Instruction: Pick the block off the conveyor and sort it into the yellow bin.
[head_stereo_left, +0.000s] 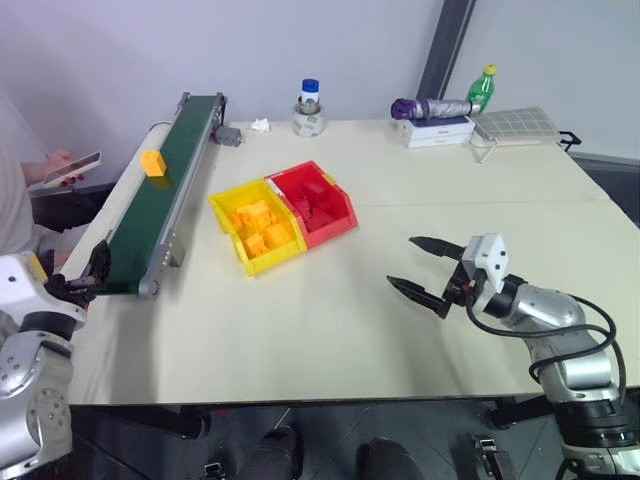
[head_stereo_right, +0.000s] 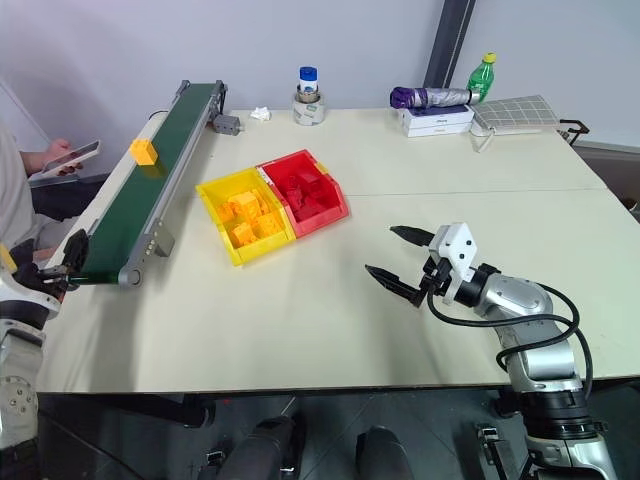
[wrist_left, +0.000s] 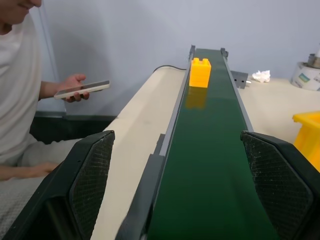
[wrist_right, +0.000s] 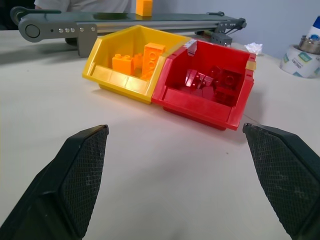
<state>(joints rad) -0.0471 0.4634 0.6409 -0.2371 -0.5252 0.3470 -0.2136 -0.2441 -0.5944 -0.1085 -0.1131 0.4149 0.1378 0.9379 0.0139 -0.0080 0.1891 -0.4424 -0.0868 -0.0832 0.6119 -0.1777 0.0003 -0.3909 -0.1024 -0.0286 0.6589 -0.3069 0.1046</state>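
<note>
One block (head_stereo_left: 152, 162) is awaited on the conveyor (head_stereo_left: 170, 190) along the desk's left edge by the spread left tool (wrist_left: 180, 190), to be pinched next; the right tool (head_stereo_left: 428, 268) is held spread and empty.

From my remote station I note the conveyor (head_stereo_left: 150, 205) has a smooth, slightly glossy dark green belt that mirrors the block (wrist_left: 200, 72), itself glossy moulded plastic, between matt grey metal rails. The yellow bin (wrist_right: 107, 75) and red bin (wrist_right: 200, 102) look like shiny hard plastic, resting on a matt, smooth cream table (head_stereo_left: 330, 330). Both grippers' black fingers (wrist_right: 82, 175) carry a fine cross-hatched, matt pad texture.
</note>
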